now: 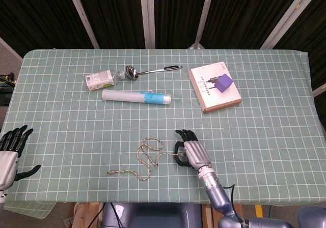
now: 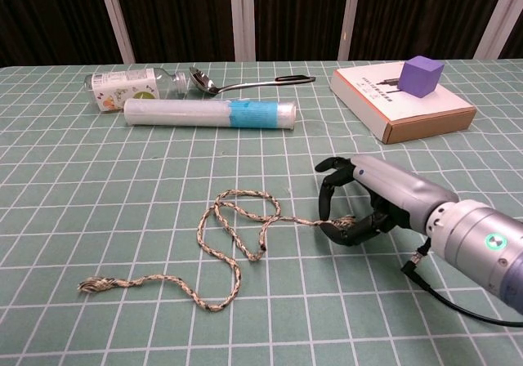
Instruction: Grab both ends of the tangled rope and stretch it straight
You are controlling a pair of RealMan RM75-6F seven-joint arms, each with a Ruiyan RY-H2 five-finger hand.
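Pinched one end of the rope [image 2: 233, 234] in the right hand [image 2: 368, 207], fingers curled round it, low over the table [image 2: 73, 178] near its front edge. Found the rest of the rope lying loose to the left of that hand, looped and crossed over itself, with the frayed far end [image 2: 94, 284] well apart and untouched. Found the left hand [image 1: 10, 154] out at the front left corner, fingers spread, holding nothing. Judged the grip thin: seemed to catch only a short tip, so could have lost it on a sharp pull. Feared too that pulling rightward with the other end free would merely have dragged the whole tangle along, or drawn the crossed loops into a knot. Reckoned the left hand's reach to the frayed end a long one, and a clumsy landing there likely to push that end away. Noted the plastic tube [image 2: 208, 113], bottle [image 2: 131, 82] and spoon [image 2: 245, 82] farther back, well apart from the rope.
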